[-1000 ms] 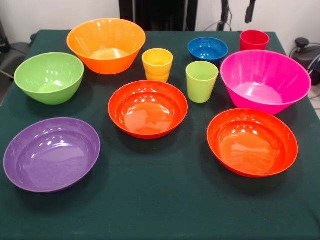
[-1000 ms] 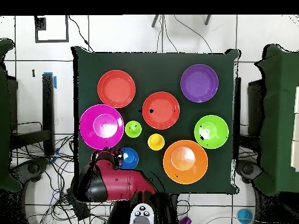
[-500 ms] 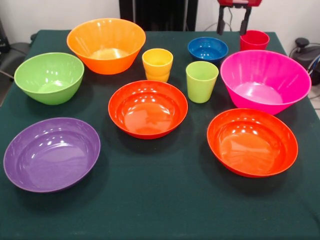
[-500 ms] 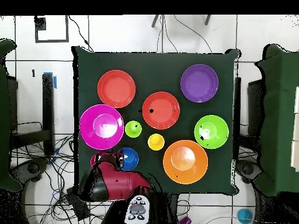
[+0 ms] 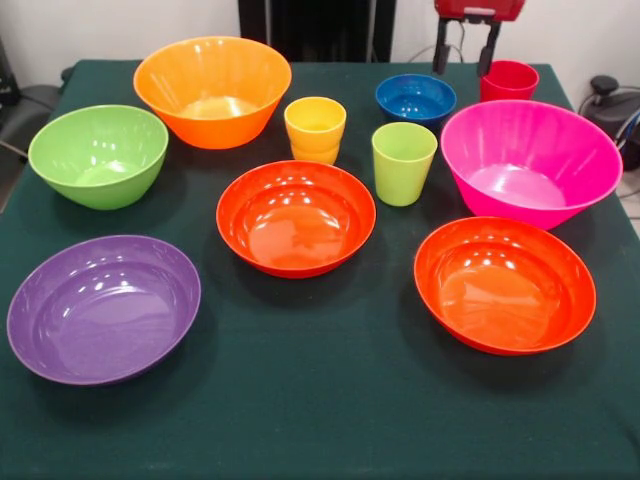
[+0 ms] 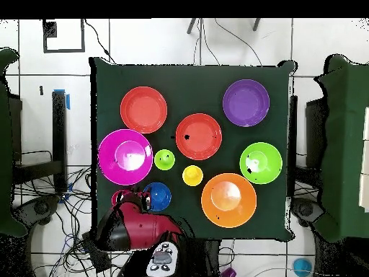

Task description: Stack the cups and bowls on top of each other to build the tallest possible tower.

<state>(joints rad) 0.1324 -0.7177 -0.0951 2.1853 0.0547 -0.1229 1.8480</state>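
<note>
My gripper (image 5: 465,52) hangs open and empty at the table's far edge, between the small blue bowl (image 5: 415,98) and the red cup (image 5: 508,80); the overhead view shows it (image 6: 134,199) beside them. The yellow-orange cup (image 5: 315,128) and lime green cup (image 5: 403,162) stand mid-table. The deep orange bowl (image 5: 212,88), lime-green bowl (image 5: 98,155), purple bowl (image 5: 103,308), magenta bowl (image 5: 530,160) and two red-orange bowls (image 5: 296,217) (image 5: 504,284) all sit apart. Nothing is stacked.
A dark green cloth covers the table (image 5: 330,400). In the overhead view the red arm (image 6: 140,227) reaches in from the bottom edge, and cables lie on the floor (image 6: 72,216) around the base.
The gripper has come down from the top edge into the front view and shifted slightly towards the blue bowl. The cups and bowls have not moved.
</note>
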